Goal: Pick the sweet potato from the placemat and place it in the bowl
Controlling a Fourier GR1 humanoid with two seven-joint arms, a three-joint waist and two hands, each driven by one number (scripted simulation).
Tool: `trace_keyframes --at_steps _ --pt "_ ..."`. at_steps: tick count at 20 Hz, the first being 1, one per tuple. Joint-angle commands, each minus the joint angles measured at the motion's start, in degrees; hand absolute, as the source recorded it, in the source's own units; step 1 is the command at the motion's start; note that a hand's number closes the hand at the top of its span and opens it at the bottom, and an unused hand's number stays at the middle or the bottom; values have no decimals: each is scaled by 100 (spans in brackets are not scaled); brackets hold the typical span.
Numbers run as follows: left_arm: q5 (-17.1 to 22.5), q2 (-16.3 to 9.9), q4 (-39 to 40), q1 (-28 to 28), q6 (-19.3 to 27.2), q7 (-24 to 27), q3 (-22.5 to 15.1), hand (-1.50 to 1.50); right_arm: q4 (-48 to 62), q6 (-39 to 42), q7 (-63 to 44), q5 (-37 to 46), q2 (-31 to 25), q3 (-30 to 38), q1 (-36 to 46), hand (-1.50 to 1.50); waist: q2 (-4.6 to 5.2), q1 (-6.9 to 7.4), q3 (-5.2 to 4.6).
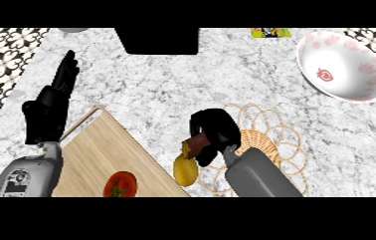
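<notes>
my right hand point(211, 134) has its fingers curled round the sweet potato point(197, 145) at the woven placemat's point(275, 134) left edge. i should lift it clear of the lemon point(185, 170), then carry it to the bowl point(339, 64); left hand point(50, 107) rests, fingers straight.

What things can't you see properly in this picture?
- Sweet potato, head view: mostly hidden by the right hand curled round it.
- Tomato: cut off by the lower edge.
- Bowl: cut by the right edge.
- Yellow packet: cut by the top, print too small.
</notes>
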State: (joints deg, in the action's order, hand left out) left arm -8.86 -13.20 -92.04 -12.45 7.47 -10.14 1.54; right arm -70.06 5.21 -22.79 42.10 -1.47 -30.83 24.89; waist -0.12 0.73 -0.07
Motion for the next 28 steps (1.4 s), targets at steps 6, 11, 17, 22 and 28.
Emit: trace_keyframes --at_steps 6,11,17,22,28 --pt "-20 -31 12 -179 -12 -147 65 0 -2188 -1422 -1119 -95 145 79 -141 150 -35 -159 9" --pt "-26 64 14 18 62 -90 112 0 -3238 -1381 -1948 821 -186 326 -569 150 -29 -174 4" --pt "150 -99 -184 49 -222 -77 265 0 -2579 -1622 -1219 327 -520 1758 -158 150 19 -53 8" --pt "-147 76 -255 -70 -59 -302 39 0 -2041 -1983 -384 -241 -828 2667 -172 150 20 -44 12" --pt "-23 52 73 29 -155 205 239 0 -866 -2192 644 -757 -1387 3717 257 150 32 -37 9"
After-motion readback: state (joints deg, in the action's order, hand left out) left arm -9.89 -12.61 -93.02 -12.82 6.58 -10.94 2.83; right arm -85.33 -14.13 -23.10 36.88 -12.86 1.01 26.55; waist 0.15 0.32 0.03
